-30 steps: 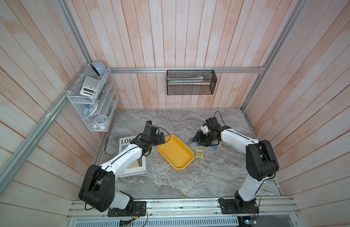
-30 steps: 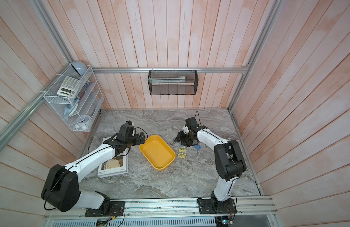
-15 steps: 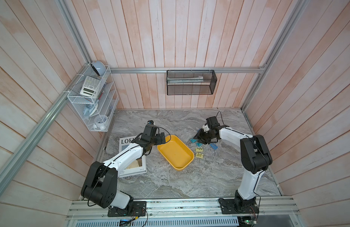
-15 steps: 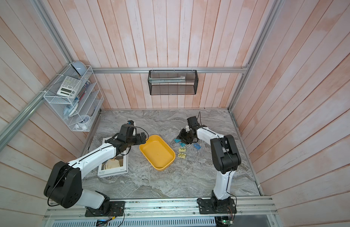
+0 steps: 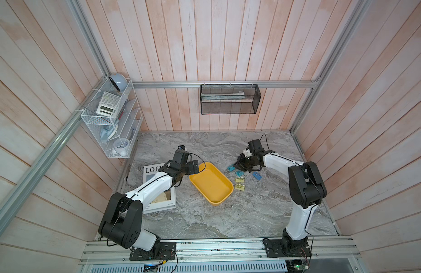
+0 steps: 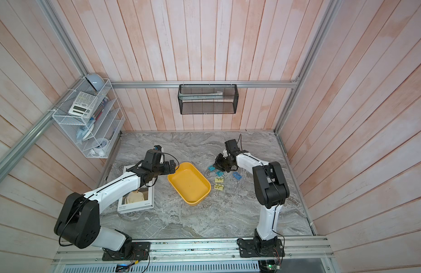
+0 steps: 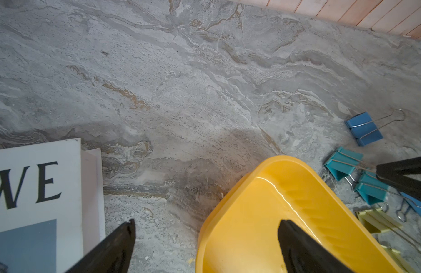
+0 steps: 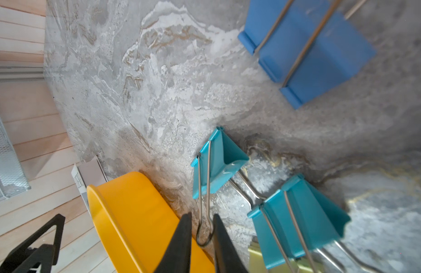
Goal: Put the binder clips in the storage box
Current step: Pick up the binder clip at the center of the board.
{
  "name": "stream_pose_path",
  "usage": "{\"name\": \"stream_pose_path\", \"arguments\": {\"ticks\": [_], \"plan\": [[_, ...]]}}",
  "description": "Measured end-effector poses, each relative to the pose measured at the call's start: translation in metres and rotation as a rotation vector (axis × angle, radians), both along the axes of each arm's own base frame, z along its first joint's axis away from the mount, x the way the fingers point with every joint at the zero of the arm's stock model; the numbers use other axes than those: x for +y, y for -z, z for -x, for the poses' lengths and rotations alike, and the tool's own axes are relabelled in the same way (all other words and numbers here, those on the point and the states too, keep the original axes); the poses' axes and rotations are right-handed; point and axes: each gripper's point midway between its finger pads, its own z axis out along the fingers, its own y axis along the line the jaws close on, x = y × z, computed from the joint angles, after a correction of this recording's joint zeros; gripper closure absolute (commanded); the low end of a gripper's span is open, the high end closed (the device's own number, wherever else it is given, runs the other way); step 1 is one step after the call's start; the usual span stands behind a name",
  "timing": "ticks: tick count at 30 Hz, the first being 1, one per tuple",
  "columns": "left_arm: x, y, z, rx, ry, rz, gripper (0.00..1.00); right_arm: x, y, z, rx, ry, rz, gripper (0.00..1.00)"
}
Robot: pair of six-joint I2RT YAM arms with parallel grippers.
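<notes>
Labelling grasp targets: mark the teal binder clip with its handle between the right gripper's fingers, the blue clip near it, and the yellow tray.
Teal metal binder clip [image 8: 219,163]: right wrist view, folded body.
Blue metal binder clip [image 8: 334,59]: right wrist view, flat side.
Mustard-yellow plastic tray [image 5: 210,185]: in a top view, bare floor.

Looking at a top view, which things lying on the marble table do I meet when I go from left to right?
magazine → storage box → pale yellow binder clips → blue binder clip
</notes>
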Motion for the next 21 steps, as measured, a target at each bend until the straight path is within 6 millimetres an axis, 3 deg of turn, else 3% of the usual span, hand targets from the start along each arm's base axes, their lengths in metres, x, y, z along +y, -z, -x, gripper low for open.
{"name": "stream_pose_path", "arguments": {"ticks": [2,8,21], "plan": [[0.001,0.002,0.0,0.005,-0.002,-0.002,0.0,0.0,0.001,0.0,0.003,0.002,-0.002,0.91],[0.002,0.011,0.002,0.02,-0.003,-0.008,0.0,0.002,-0.001,-0.001,-0.004,-0.007,-0.014,0.99],[0.006,0.024,0.006,0.039,-0.01,-0.017,0.0,0.002,-0.012,-0.002,-0.02,-0.023,-0.014,1.0]]}}
